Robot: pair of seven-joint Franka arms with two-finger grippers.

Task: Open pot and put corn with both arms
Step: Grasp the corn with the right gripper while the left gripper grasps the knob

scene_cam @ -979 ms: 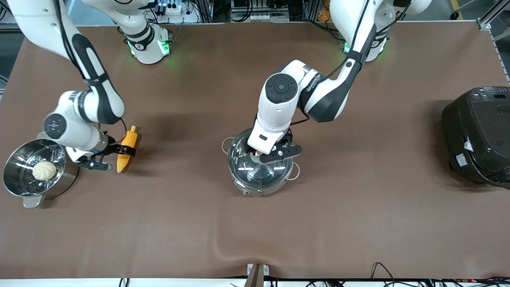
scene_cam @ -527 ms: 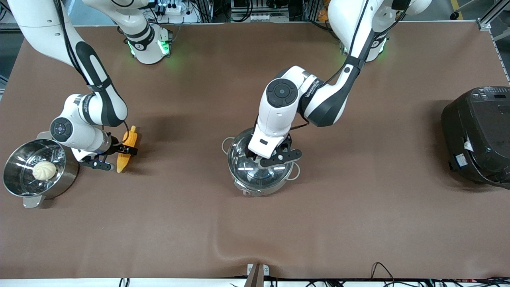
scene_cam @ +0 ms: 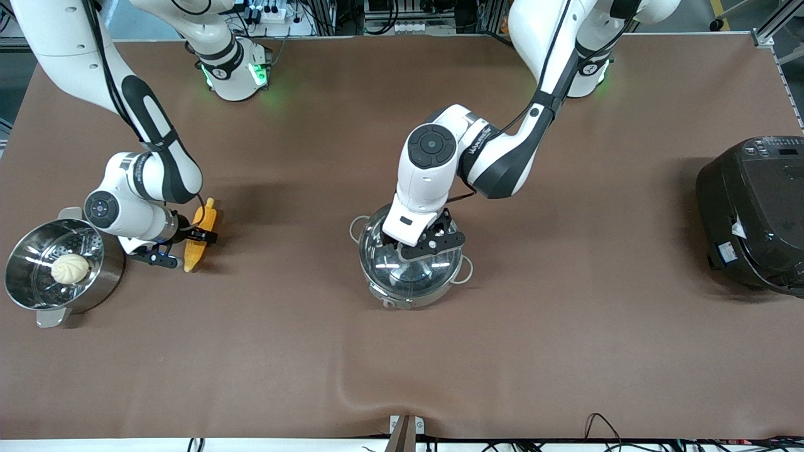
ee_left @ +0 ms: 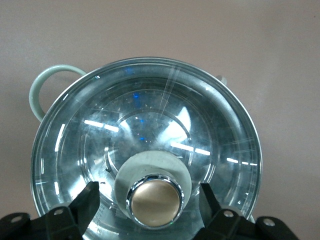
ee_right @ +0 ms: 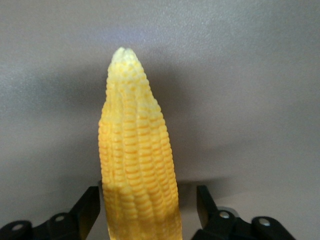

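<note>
The steel pot (scene_cam: 384, 294) stands mid-table with its glass lid (scene_cam: 411, 276) on. My left gripper (scene_cam: 416, 243) is low over the lid and open. In the left wrist view its fingers (ee_left: 86, 200) stand either side of the copper knob (ee_left: 154, 201) with gaps, and my left gripper (ee_left: 149, 202) holds nothing. The corn (scene_cam: 206, 218) lies on the table toward the right arm's end. My right gripper (scene_cam: 198, 238) is open and straddles its thick part. In the right wrist view the corn (ee_right: 134, 160) sits between the fingers of my right gripper (ee_right: 147, 210), with a gap on one side.
A steel steamer pot (scene_cam: 28, 300) holding a pale bun (scene_cam: 69, 268) stands beside the right gripper at the right arm's end. A black rice cooker (scene_cam: 750, 213) sits at the left arm's end. The table is covered in brown cloth (scene_cam: 565, 351).
My left gripper has shifted slightly over the lid and settled lower around the knob. My right wrist has dropped a little at the corn. The corn and pot have not moved.
</note>
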